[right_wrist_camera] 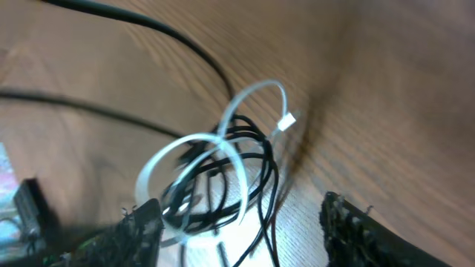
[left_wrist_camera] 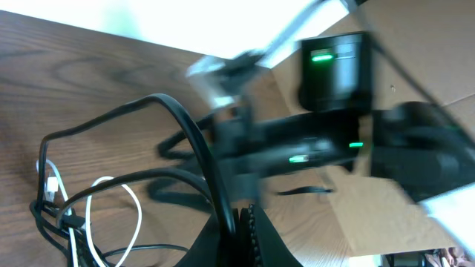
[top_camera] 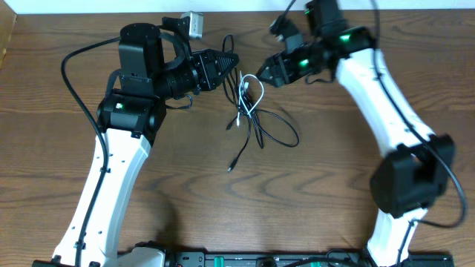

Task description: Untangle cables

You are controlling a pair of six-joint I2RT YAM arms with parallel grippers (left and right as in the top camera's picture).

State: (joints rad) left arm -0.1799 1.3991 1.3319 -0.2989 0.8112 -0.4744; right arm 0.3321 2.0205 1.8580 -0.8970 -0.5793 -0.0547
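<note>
Cables (top_camera: 251, 104) hang in one knot above the table (top_camera: 74, 185), between the two grippers and towards the far edge. The white cable (right_wrist_camera: 165, 156) forms two small loops on top of the knot, with its white plug (right_wrist_camera: 286, 121) standing free at the upper loop. The black cable (top_camera: 278, 132) passes through those loops and spreads into wider loops on the near side, one loose end trailing towards the front of the table.

Left gripper (left_wrist_camera: 245, 222): jaws fully together. In the left wrist view a black strand runs straight into the tips, so the gripper appears to pinch the black cable (the contact itself is hidden by the fingers). Judged purpose: to anchor one strand so that the knot does not swing as a whole when the other arm pulls.

Right gripper (right_wrist_camera: 241, 211): jaws well apart, nothing gripped. Its fingers stand just short of the knot, well above the table, with the white loops just ahead of the gap. Judged purpose: lined up to close on a white loop and draw it clear of the black.

Finding: cables not separated; work at an early stage. Risk: the open jaws may take both colours together, which would tighten the knot.
</note>
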